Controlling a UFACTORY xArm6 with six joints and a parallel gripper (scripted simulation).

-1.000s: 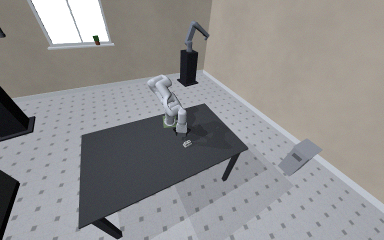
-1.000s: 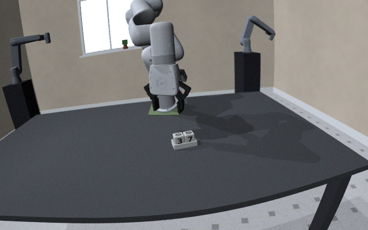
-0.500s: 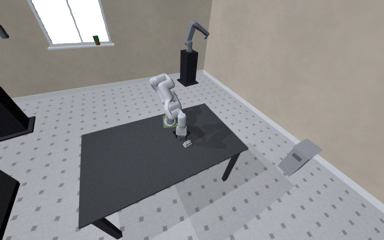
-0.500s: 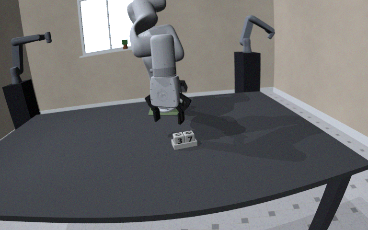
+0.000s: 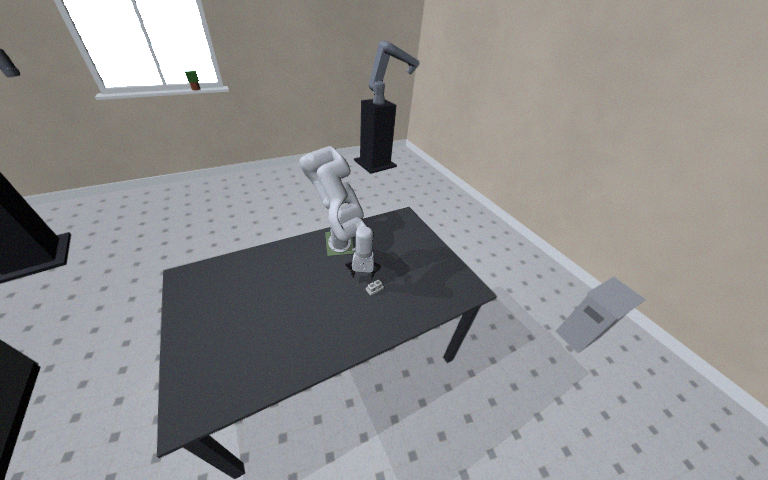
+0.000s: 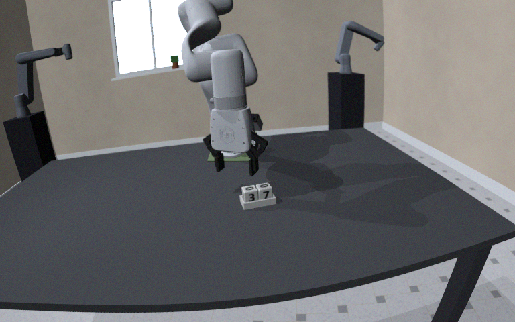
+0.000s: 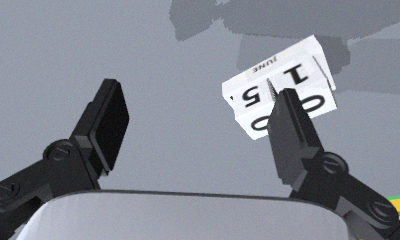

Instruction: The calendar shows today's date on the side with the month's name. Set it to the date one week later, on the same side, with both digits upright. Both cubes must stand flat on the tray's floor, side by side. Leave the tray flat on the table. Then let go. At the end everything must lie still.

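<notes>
The white tray (image 5: 370, 292) (image 6: 259, 203) (image 7: 289, 54) lies flat on the table, with JUNE on its side facing the robot. Two white cubes stand in it side by side. In the wrist view, upside down, the cube with 5 (image 6: 249, 194) (image 7: 252, 96) is at left and the cube with 1 (image 6: 265, 192) (image 7: 296, 74) at right, so the JUNE side reads 15. Both tops show 0. In the exterior view the far side from the robot shows 3 and 7. My gripper (image 5: 363, 277) (image 6: 236, 171) (image 7: 199, 103) is open and empty, above and on the robot's side of the tray. One finger partly hides the cubes in the wrist view.
The dark table (image 5: 245, 333) (image 6: 133, 239) carries the arm's base on a green plate (image 5: 330, 252) (image 6: 213, 158) behind the tray. Two grey arms on black pedestals stand off the table, away from the tray.
</notes>
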